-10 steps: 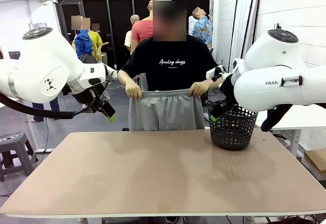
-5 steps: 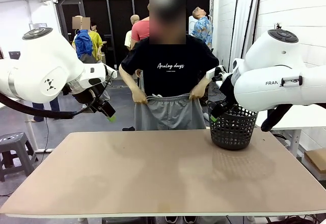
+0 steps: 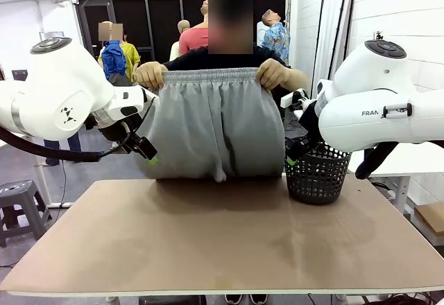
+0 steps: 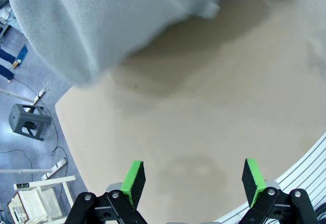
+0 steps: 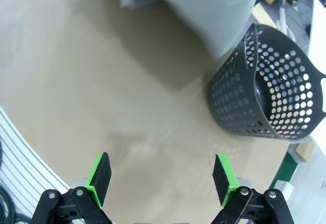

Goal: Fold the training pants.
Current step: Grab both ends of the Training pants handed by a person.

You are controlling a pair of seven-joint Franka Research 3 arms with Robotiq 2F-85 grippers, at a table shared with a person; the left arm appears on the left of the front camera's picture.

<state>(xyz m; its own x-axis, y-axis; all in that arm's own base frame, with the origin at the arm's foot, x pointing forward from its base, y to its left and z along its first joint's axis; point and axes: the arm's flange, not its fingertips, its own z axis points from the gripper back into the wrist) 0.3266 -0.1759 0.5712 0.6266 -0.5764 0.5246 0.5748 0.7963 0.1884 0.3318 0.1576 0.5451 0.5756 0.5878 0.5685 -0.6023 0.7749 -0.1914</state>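
Note:
The person at the far side holds the light grey training pants up by the waistband with both hands, and the cloth hangs down to the table's far edge. The same pants fill the top of the left wrist view and hang above the table in the right wrist view. My left gripper hovers at the left, just beside the hanging cloth, open and holding nothing. My right gripper stands open by the basket, its green pads wide apart over bare table.
A black mesh basket stands on the table's far right, also in the right wrist view. The brown tabletop stretches wide in front. A grey stool sits on the floor at the left.
The person has lifted the pants from waist height up to shoulder height, so they hang full length over the table's far edge. Both arms stayed still.

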